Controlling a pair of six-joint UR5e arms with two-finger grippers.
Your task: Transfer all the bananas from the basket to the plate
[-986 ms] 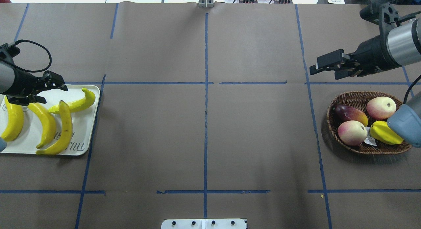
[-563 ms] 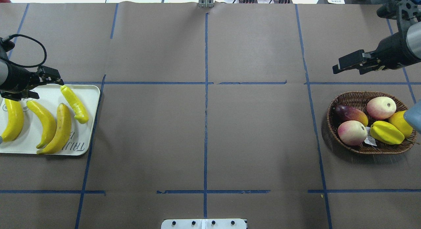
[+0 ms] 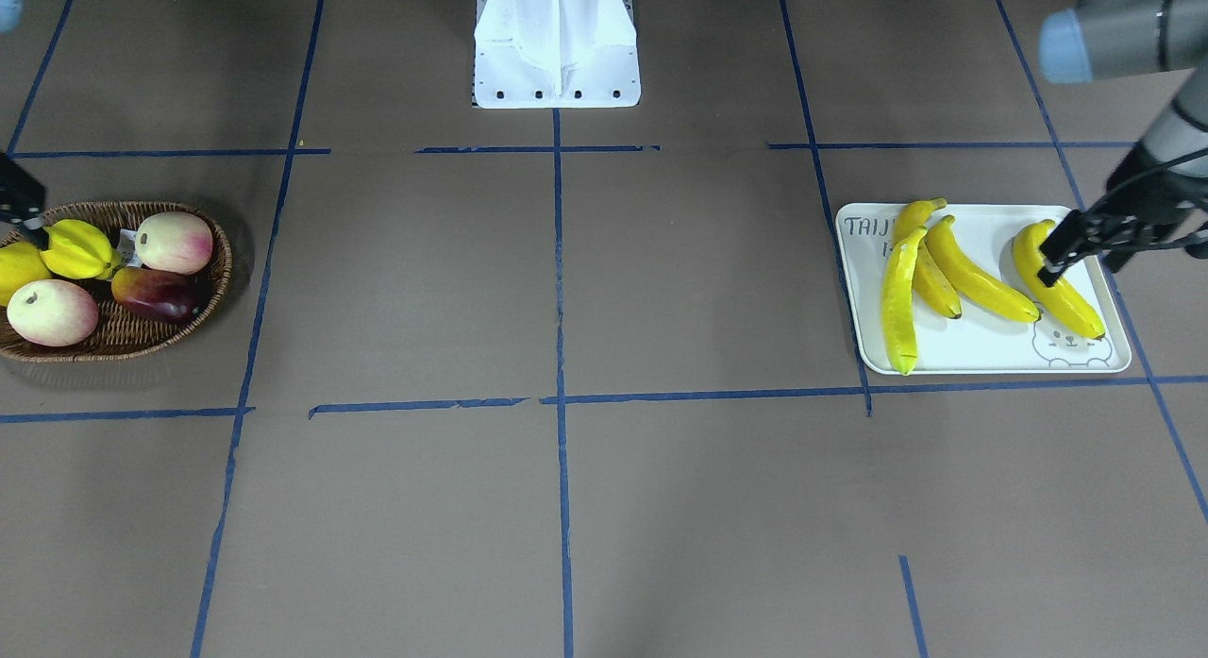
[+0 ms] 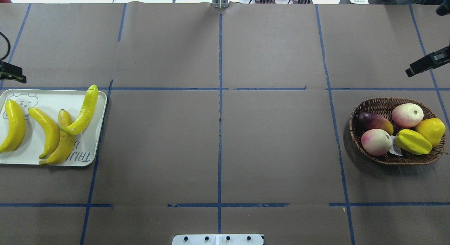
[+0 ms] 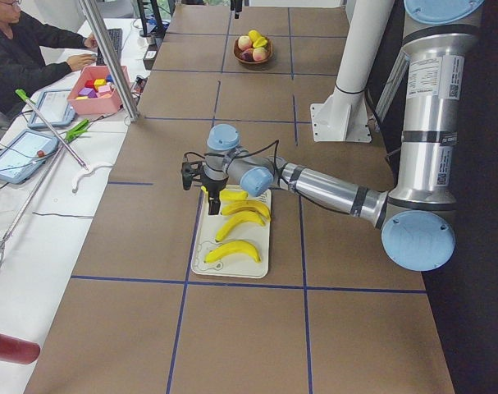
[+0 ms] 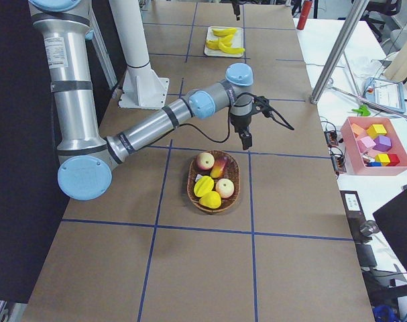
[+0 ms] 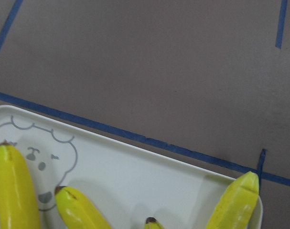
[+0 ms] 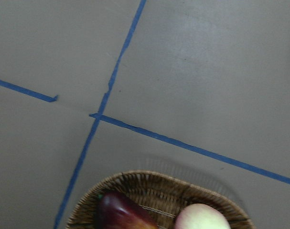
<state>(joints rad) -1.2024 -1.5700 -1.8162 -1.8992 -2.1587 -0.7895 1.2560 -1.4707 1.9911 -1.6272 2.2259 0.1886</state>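
Left jaws spread, empty, near plate (image 4: pixel 24 155) corner at right of front view. Right jaws at upper right edge of overhead view; open. All 4 bananas (image 4: pixel 47 130) on plate, overhead far left: glossy, curved, yellow; one lies across its neighbour, tip at corner rim. Plate flat, off-white, rounded corners, bear print. Basket (image 4: pixel 386 103) oval, dark woven wicker, overhead right, holds smooth rounded fruit (image 4: pixel 407 115). Surface (image 4: pixel 274 150): matte brown paper w/ blue tape grid (image 4: pixel 220 132).
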